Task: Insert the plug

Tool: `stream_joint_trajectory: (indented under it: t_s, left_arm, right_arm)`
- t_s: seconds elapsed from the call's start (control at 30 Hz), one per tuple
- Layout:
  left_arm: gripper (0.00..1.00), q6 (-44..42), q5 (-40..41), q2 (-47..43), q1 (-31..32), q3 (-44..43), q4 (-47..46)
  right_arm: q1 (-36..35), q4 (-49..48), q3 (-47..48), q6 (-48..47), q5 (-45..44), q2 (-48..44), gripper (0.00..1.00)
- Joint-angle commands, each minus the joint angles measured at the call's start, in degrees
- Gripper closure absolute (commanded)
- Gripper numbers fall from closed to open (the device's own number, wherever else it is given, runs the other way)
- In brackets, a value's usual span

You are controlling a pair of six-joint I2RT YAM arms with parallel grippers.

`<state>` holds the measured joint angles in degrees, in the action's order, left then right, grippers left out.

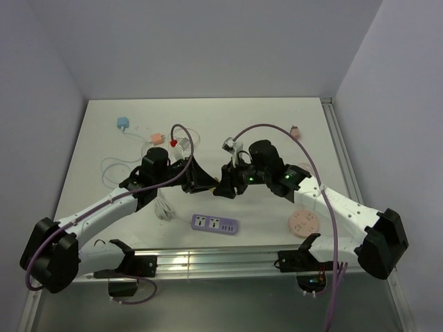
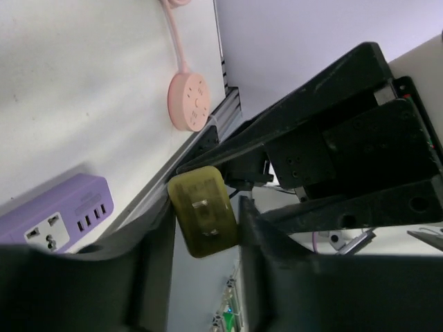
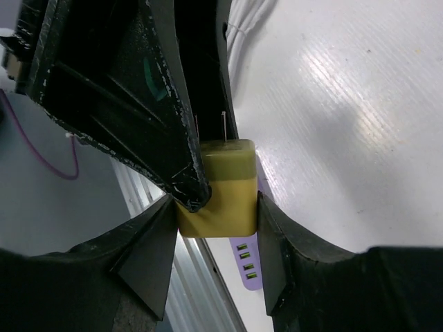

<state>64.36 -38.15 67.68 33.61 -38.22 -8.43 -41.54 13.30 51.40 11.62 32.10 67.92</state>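
Both arms reached in and met high over the table's middle. My right gripper (image 1: 227, 185) was clamped on the yellow plug (image 3: 220, 190), prongs pointing away from its wrist. My left gripper (image 1: 199, 181) pressed on the same plug. The purple power strip (image 1: 214, 224) lay near the front edge of the white table (image 1: 277, 117).

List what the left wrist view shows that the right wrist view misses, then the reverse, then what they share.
Left wrist only: the pink round socket on its cord, the purple power strip's outlet face, and the yellow plug's prong face seen head-on. Right wrist only: the plug's side, prongs pointing away from the camera, and white cable. Both: the plug between the viewing arm's own fingers, left pincer and right pincer, the other pincer crowding it, and the strip's USB ports.
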Motion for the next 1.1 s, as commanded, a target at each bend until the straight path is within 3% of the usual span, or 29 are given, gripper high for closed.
stream_joint_trajectory:
  t_s: [0.0,0.03,0.07,0.1,0.13,0.17,0.2,0.3,0.6,1.07]
  left_arm:
    - [0.67,0.5,1.0,1.0,1.1,-2.7,-3.8]
    - [0.78,0.4,1.1,1.0,1.3,-2.7,-3.8]
    - [0.99,0.3,1.2,1.1,1.3,-2.8,-3.4]
    - [1.00,-0.2,1.6,1.0,1.4,-3.1,-2.7]
    - [1.00,-0.5,2.4,0.8,1.3,-3.1,-2.2]
    - [1.00,-0.5,2.8,0.4,1.3,-3.0,-1.9]
    - [1.00,-0.5,3.3,0.3,1.3,-2.6,-1.9]
    - [1.00,1.7,4.6,-1.2,1.4,-0.7,-3.2]
    - [1.00,15.3,5.8,-2.3,1.3,4.7,-7.1]
    - [1.00,27.3,6.1,-6.5,1.3,7.8,-7.4]
  right_arm:
    - [-0.9,-3.7,-0.4,1.0,0.7,-2.8,1.00]
    - [-1.1,-3.8,-0.9,1.6,0.4,-3.1,0.95]
    - [-1.1,-3.9,-1.3,2.0,-0.5,-3.6,0.86]
    - [-1.1,-4.0,-1.6,2.4,-1.2,-4.4,0.65]
    - [-1.1,-4.1,-2.6,3.1,-1.3,-4.8,0.58]
    - [-1.1,-4.3,-3.2,3.6,-2.0,-5.4,0.42]
    - [-1.2,-4.4,-3.9,4.3,-3.0,-6.5,0.33]
    - [-1.1,-6.8,-7.8,7.3,-6.0,-9.3,0.23]
    - [-1.1,-17.6,-16.9,18.8,-12.7,-16.2,0.16]
    - [-1.8,-29.9,-20.6,18.5,-11.3,-16.9,0.30]
